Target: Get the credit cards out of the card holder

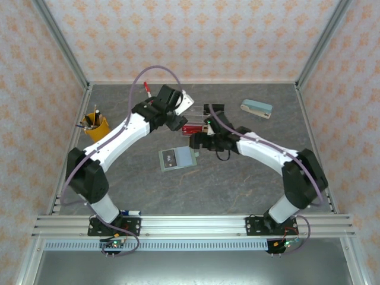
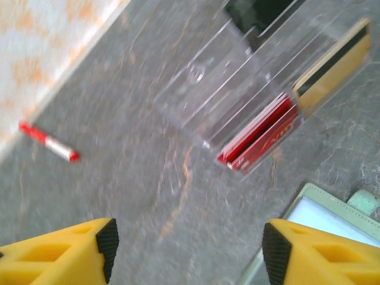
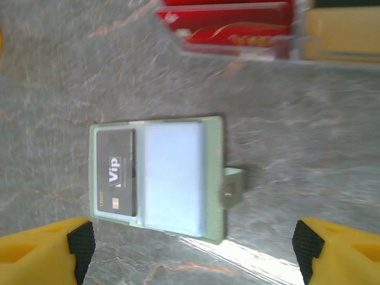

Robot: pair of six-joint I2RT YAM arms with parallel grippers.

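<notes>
Tabletop point(image 1: 249, 178): grey, marbled; it is carrying everything named below.
Card holder point(image 3: 157, 175): pale green-grey; it is lying open and flat on the tabletop in front of the two arm bases, nearest of all the things; its little side tab point(image 3: 231, 187) is sticking out from one short edge.
Dark Vip card point(image 3: 116, 172): it is sitting in the pocket of the card holder on the side away from the tab, beside a clear window pocket point(image 3: 175, 175).
Right end effector point(image 3: 191, 249): it is hovering above the card holder with its yellow fingers point(image 3: 80, 243) standing wide apart; it is gripping nothing.
Left end effector point(image 2: 190, 252): it is hanging over bare tabletop just beyond the card holder, jaws wide and empty; a corner of the card holder is showing beside its right finger in the left wrist view.
Clear tray point(image 2: 225, 89): it is resting just beyond the card holder, apart from it.
Red card point(image 2: 261, 133): it is lying inside the clear tray, at the end nearest the card holder; I cannot tell whether one or more.
Tan-gold card point(image 2: 335, 68): it is lying in the tray next to the red card.
Yellow cup point(image 1: 96, 126): it is standing well left of the card holder, holding pens.
Stapler point(image 1: 256, 108): cream and teal; it is lying beyond and to the right of the card holder.
Red marker point(image 1: 146, 89): it is lying farthest from the card holder, beyond and to its left, near the back wall.
</notes>
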